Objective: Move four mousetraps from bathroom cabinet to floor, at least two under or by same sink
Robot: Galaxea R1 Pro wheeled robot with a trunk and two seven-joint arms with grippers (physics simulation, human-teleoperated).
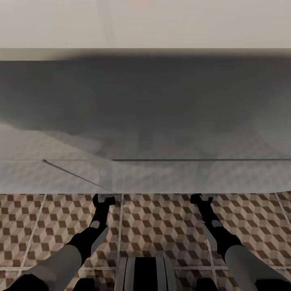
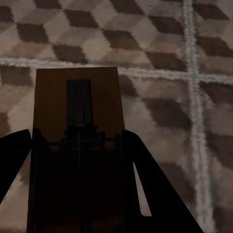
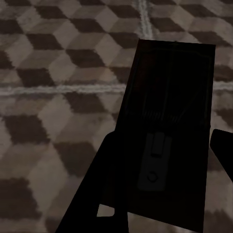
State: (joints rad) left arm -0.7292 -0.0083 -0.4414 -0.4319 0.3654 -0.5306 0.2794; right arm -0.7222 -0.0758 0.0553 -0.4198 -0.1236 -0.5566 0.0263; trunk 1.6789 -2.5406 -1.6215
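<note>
Mousetraps (image 2: pixel 77 107) (image 3: pixel 167 126) sit clamped in both arms' jaws above cube-patterned bathroom floor (image 1: pixel 161 226), facing a grey translucent panel (image 1: pixel 145 121).

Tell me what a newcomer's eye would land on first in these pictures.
First, the big pale, semi-transparent block spanning the head view, with both arms reaching under its near edge above the cube-patterned floor. Next, each wrist view shows a mousetrap between the fingers: a brown one in the left gripper, a darker, shadowed one in the right gripper.
</note>
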